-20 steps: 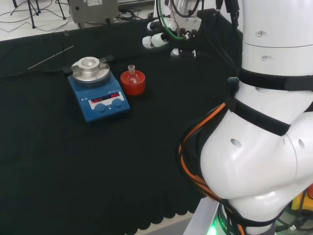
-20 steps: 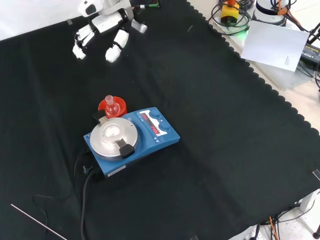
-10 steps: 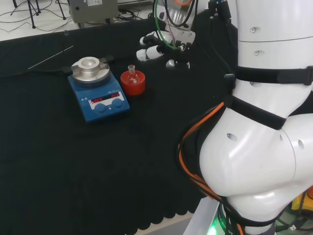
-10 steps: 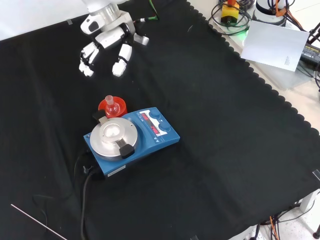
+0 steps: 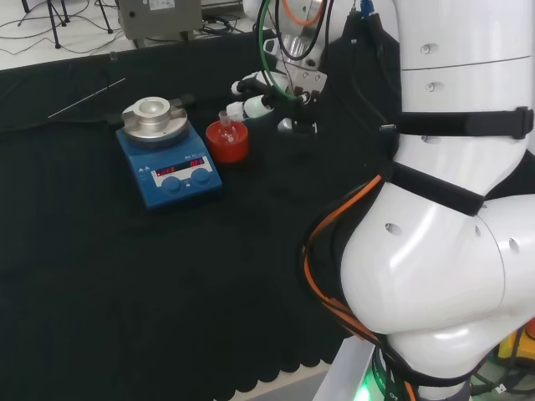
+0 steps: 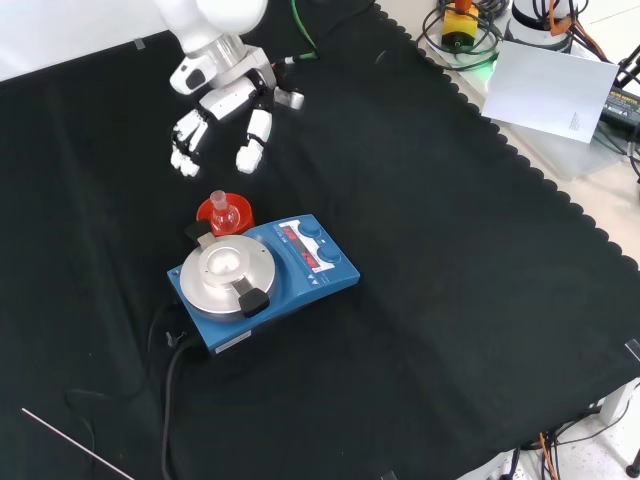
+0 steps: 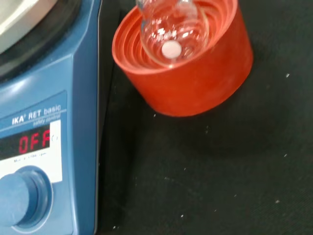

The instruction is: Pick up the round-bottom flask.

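A small clear round-bottom flask stands upright in a red ribbed ring stand; a small white pellet lies in its bulb. The black and white hand hovers above the cloth, just right of the flask in the head view and beyond it in the front view. Its fingers hang relaxed and spread, holding nothing, and stay clear of the flask.
A blue hotplate stirrer with a round metal top stands right against the stand, its cable trailing off. A thin rod lies on the cloth. The arm's white links rise at the head view's right.
The hand has come down and moved toward the flask, from the bench's far side to just beside the red stand. Flask, stand and stirrer have not moved.
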Tool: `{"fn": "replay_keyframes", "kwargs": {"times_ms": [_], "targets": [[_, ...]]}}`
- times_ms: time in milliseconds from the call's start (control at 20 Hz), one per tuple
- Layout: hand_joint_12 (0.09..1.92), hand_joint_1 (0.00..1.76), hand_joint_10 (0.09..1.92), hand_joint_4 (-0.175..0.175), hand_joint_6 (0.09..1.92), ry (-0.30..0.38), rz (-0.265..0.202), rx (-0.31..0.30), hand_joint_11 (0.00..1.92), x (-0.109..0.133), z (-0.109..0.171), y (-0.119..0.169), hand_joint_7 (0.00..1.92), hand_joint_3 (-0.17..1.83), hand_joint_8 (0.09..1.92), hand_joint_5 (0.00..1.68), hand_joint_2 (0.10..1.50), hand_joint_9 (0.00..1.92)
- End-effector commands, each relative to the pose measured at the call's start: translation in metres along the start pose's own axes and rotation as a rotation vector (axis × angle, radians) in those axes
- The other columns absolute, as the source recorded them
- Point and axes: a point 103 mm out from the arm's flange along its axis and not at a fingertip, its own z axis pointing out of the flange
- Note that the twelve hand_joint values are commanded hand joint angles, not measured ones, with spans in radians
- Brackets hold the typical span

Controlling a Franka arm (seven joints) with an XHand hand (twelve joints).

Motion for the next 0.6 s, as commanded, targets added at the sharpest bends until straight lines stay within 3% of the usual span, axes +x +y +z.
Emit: {"fn": "replay_keyframes", "kwargs": {"times_ms": [50,600], "targets": [[0.90,0.66,0.68,-0.026,0.09,0.009,-0.019,-0.001,0.00,0.003,0.014,0.008,0.12,0.13,0.55,0.43,0.98,0.18],[0.90,0.67,0.67,-0.025,0.09,0.067,0.003,-0.019,0.00,-0.001,0.030,0.025,0.12,0.13,0.55,0.44,0.98,0.19]]}}
